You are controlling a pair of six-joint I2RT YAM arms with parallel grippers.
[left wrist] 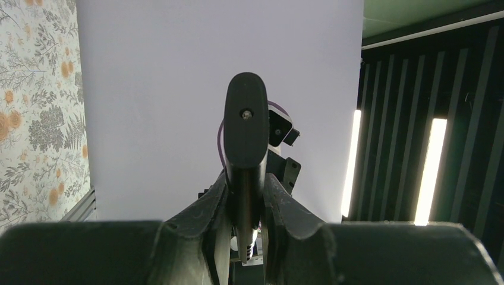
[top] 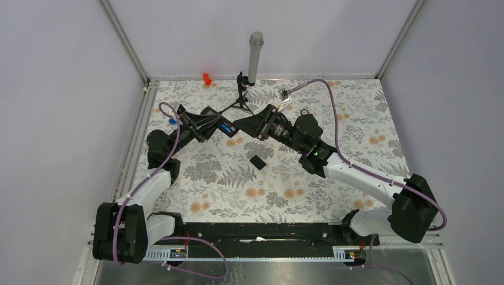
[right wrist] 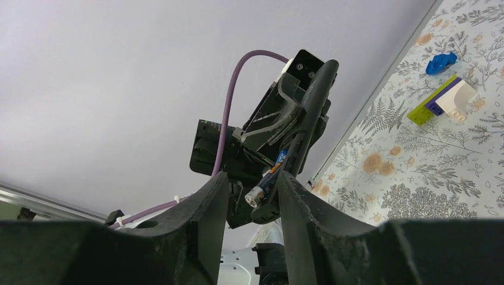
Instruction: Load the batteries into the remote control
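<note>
My left gripper is shut on the remote control and holds it above the table. In the left wrist view the remote stands up between the closed jaws of that gripper. One blue battery lies in the remote's open back. In the right wrist view the battery shows its silvery end along the edge-on remote. My right gripper is open, its jaws either side of the remote's end and not clamped on it. The black back cover lies on the table. A second battery is not visible.
A black tripod with a grey microphone stands at the back. A red piece lies by the back wall. A blue lump and a green, purple and white block lie at the left edge.
</note>
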